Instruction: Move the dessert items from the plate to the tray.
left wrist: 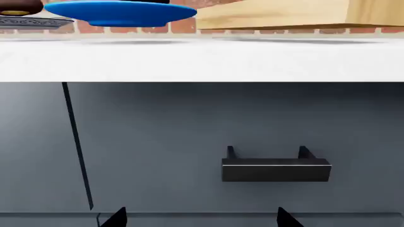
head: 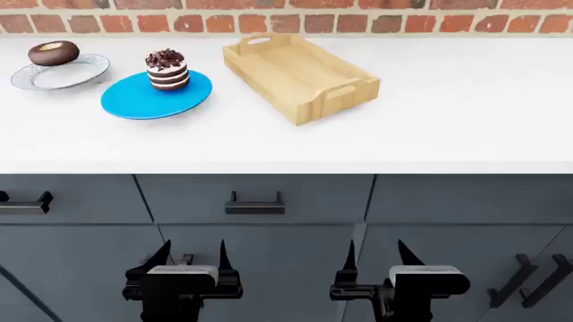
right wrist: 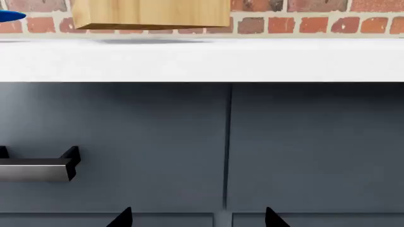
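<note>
Down below the counter edge in the left wrist view, the left gripper (left wrist: 198,216) shows only two dark fingertips with a wide gap, so it's spread and holding nothing; past the white countertop (left wrist: 202,61) you catch the underside of the blue plate (left wrist: 120,13), a sliver of the donut (left wrist: 18,7) beside it, and a corner of the tray (left wrist: 277,14) on the plate's other side; a flat black drawer handle (left wrist: 276,169) sits on the matte grey cabinet front.

Head view next: the layered cake (head: 168,69) stands upright on the blue plate (head: 134,102), toward the rim nearest the tray (head: 300,76); the donut (head: 53,53) sits on a grey plate (head: 40,79) on the far side of the blue plate from the tray; tray is empty light wood with raised walls and cut-out handles, angled on the counter; both the left gripper (head: 194,258) and right gripper (head: 376,258) hang low in front of the drawers, well apart from everything, fingers spread.

Right wrist view: right gripper (right wrist: 197,216) tips apart, empty; only the tray's wooden end (right wrist: 151,14), a sliver of the blue plate and brick wall (right wrist: 315,19) show above the counter.

My take: cake's soft and stacked, so lift the arm clear of the counter lip first, come in from the sides low on the layers, squeeze lightly; glossy donut glaze probably slips, so grab across the ring.
</note>
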Robot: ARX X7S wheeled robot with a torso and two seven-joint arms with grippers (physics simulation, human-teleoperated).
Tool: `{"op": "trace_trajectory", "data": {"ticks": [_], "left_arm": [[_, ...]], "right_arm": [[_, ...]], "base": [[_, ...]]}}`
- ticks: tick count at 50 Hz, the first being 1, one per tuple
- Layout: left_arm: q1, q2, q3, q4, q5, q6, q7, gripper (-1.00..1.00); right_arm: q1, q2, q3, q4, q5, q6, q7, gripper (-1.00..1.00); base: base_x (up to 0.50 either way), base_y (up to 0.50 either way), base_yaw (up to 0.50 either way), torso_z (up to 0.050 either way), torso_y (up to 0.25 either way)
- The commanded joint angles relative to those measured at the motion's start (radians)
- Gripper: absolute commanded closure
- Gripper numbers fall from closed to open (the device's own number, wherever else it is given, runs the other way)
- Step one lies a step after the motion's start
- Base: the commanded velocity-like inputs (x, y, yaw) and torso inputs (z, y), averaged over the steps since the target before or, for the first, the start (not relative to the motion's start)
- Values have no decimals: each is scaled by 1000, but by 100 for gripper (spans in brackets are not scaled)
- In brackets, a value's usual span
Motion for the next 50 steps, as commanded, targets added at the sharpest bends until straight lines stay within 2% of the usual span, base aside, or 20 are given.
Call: {"op": "trace_trajectory", "data": {"ticks": [1,14,50], "left_arm": [[-1,-15,16,2,-21,-1,-19,-100],[16,-51,50,46,-121,-5,-32,-100],[23,-103,108,126,-145,-64,-104,-100]], "right_arm": [[0,16,-22,-1,14,-1,19,-100],[-15,51,-71,-73,33,25,69,-100],[-15,104,-129,-115,47,31,140,-100]], "base": [[0,0,0,0,0],[0,0,0,0,0],[0,0,0,50,0]]}}
